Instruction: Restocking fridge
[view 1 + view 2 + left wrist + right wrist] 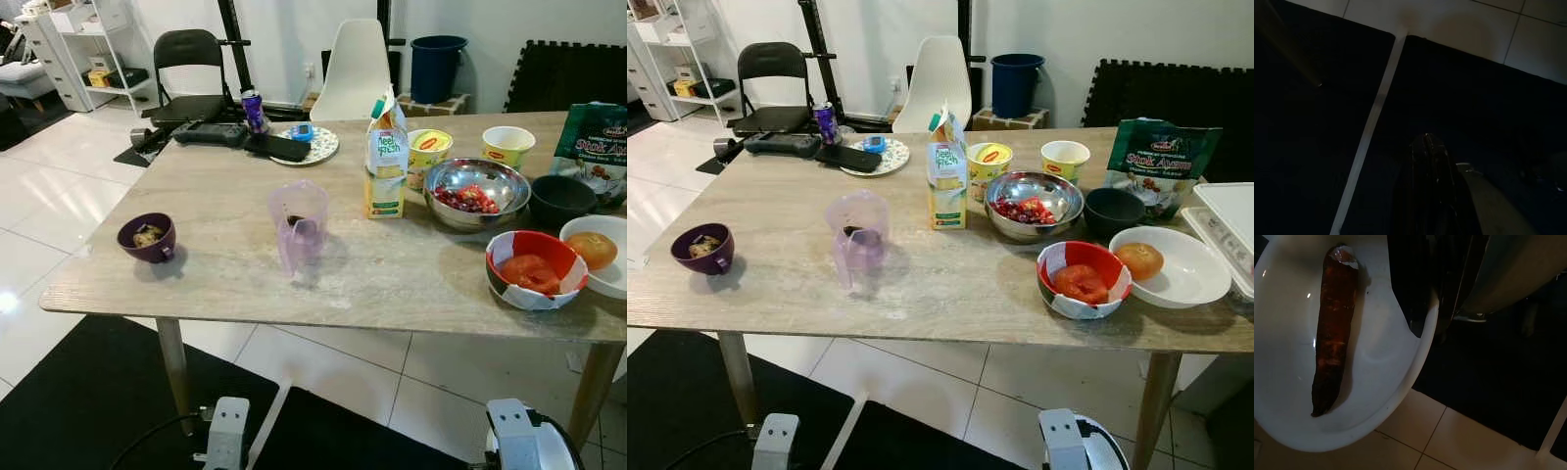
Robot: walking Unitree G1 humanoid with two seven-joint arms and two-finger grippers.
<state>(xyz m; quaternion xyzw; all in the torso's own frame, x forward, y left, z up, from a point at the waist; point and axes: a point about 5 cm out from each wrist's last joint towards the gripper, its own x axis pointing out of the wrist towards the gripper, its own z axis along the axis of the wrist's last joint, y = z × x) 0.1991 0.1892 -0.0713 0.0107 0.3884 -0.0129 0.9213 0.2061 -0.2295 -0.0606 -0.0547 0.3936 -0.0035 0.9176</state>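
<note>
On the table [225, 274], a cup [148, 237] was placed at the near left, with a jug [298, 228] to its right. A carton [386, 160] was set farther back, and a metal bowl [477, 193] was placed just right of it.

Two pale silver-grey arm housings, boxy with small dark screw holes, sit low in the head views, the right one rounded with a black cable looping beside it, while the left hand [1432, 196] shows glossy black fingers on a silvery wrist.
</note>
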